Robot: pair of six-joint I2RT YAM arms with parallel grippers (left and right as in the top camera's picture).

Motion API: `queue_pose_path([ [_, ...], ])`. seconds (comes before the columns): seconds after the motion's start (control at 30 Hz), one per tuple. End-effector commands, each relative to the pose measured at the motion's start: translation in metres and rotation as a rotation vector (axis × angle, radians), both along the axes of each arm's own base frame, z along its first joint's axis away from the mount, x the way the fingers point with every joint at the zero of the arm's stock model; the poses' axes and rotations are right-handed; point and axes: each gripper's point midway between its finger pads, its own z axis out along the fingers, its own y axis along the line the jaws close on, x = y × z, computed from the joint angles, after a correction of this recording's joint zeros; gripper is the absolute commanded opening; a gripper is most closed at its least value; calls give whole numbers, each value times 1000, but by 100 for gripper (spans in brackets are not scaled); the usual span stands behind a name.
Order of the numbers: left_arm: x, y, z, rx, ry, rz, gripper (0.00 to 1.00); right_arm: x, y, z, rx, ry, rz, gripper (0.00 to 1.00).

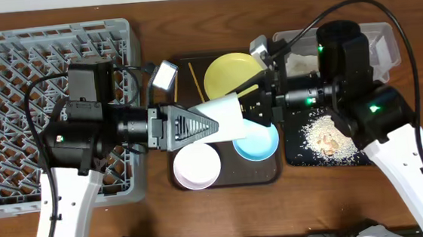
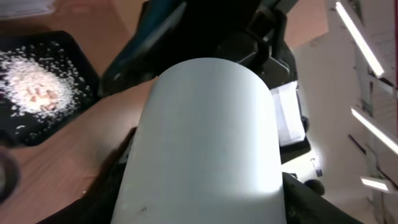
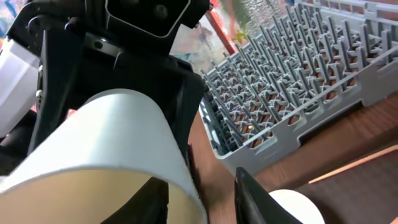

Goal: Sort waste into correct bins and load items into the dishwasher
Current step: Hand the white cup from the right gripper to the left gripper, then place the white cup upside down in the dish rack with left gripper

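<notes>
Our left jaws clamp the small white cup on its side; our right jaws straddle its rim, parted, one finger inside.

left arm, right arm over brown tray, rack mostly open

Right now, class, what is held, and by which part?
The left gripper holds the small white cup, tipped sideways, by its base end. The right gripper is at its rim; whether it grips cannot be told.
</notes>
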Motion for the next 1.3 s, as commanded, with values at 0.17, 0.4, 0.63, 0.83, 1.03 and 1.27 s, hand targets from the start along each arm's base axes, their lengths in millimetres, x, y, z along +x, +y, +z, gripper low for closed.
queue_pose_path([
  [0.17,25,12,-20,155,-42,168,54,18,-39,11,-8,-17,-150,33],
  [0.4,62,86,-88,595,44,568,52,23,-86,-40,-267,158,-454,33],
  [0.63,57,206,-139,1246,111,933,51,4,-108,-86,-515,261,-537,33],
  [0.83,55,255,-160,1503,232,1100,51,-3,-95,-87,-524,243,-489,33],
  [1.03,82,258,-192,1558,299,1061,52,-5,-91,-88,-534,236,-477,34],
  [1.27,91,255,-245,1638,435,906,51,-8,-93,-91,-546,249,-477,34],
])
